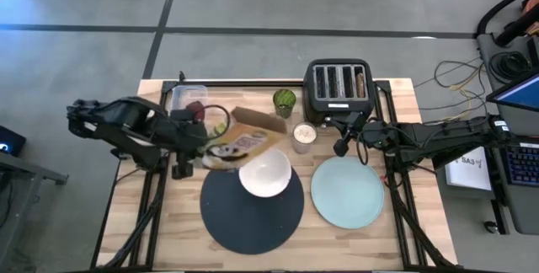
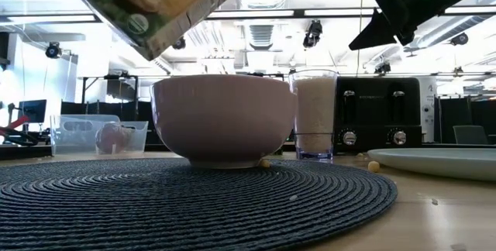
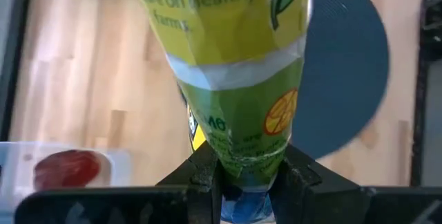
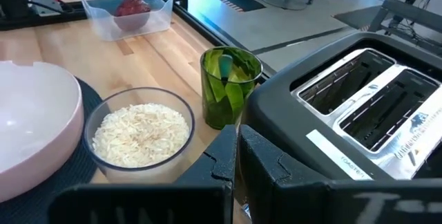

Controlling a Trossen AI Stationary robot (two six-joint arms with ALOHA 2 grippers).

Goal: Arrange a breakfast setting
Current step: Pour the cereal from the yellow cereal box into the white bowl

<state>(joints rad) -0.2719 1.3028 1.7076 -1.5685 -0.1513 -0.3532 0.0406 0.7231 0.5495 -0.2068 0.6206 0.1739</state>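
Bowl (image 1: 265, 173), white, sits on the navy mat's (image 1: 252, 214) far edge, just right of the left gripper (image 1: 192, 144), which clamps a tilted cereal box (image 1: 242, 141) above it. Right gripper (image 1: 341, 147), fingers together, hovers beside the toaster (image 1: 338, 86).

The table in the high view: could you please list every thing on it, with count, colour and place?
Mat: 1, dark navy, round, front centre.
Bowl: 1, white, on the mat's back edge.
Plate: 1, pale mint green, right of the mat.
Cereal box: 1, green and yellow, tilted above the bowl.
Glass of pale grains: 1, clear, behind the bowl.
Green cup: 1, left of the toaster.
Toaster: 1, black, four slots, back right.
Plastic tub: 1, clear, back left, holding a dark red food piece.
Left gripper: shut on the cereal box.
Right gripper: shut, in front of the toaster.
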